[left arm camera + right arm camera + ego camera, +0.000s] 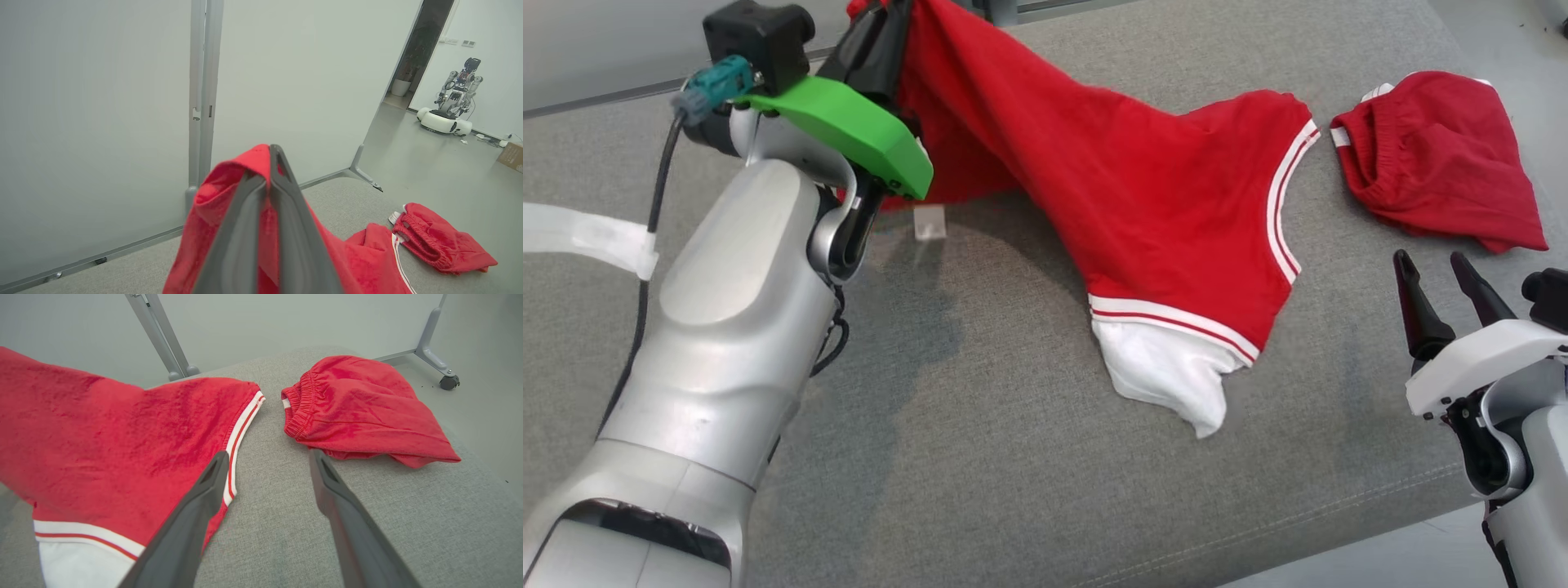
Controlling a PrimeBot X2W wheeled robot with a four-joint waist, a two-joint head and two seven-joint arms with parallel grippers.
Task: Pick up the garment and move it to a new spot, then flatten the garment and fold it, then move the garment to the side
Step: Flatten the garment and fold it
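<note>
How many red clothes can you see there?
2. The striped red garment is gripped at one end by the left hand, the rest trailing on the grey pad; the crumpled red garment lies to its right, apart.

Bright, even light (soft shadows).

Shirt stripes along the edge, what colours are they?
The stripes are white with a thin red line between, on a red shirt. Head view shows them best.

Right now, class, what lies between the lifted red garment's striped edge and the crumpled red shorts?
Nothing: a bare strip of grey cushion separates the garment from the shorts, seen in the head view and the right wrist view.
</note>
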